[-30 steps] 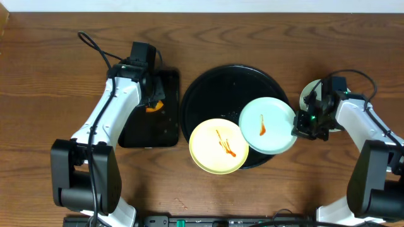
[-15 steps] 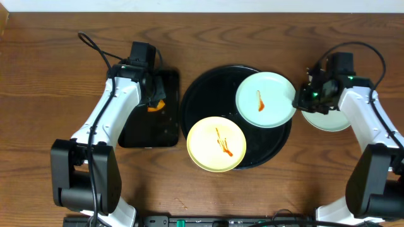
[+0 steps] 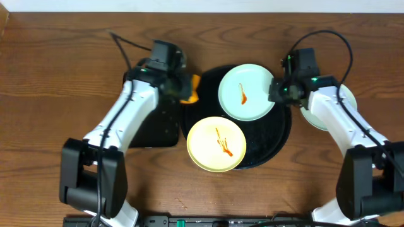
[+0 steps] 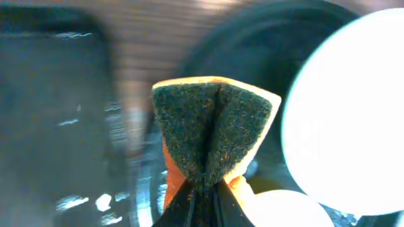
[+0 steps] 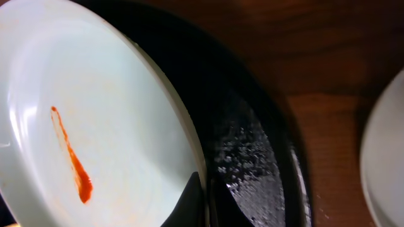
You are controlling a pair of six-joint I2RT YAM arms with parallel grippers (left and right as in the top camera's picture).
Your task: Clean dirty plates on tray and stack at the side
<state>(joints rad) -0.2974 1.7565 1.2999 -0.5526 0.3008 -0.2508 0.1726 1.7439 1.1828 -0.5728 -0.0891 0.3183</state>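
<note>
The round black tray (image 3: 278, 135) holds a pale yellow plate (image 3: 218, 144) with orange-red streaks at its front left. My right gripper (image 3: 276, 90) is shut on the right rim of a mint-blue plate (image 3: 246, 92) with a red streak (image 5: 71, 157), held over the tray's back. The plate's rim (image 5: 183, 129) sits between the jaws in the right wrist view. A second mint-blue plate (image 3: 322, 116) lies on the table right of the tray. My left gripper (image 3: 183, 88) is shut on an orange sponge (image 4: 211, 135) with a dark green scrub face, at the tray's left edge.
A smaller rectangular black tray (image 3: 158, 123) lies left of the round tray, under my left arm. A black cable (image 3: 123, 44) loops behind the left arm, another behind the right arm (image 3: 328, 38). The wooden table's far edge (image 3: 202, 12) is at the top.
My left gripper has lifted the sponge from the rectangular tray and moved right to the round tray's edge. My right gripper has carried the mint-blue plate back and to the left.
</note>
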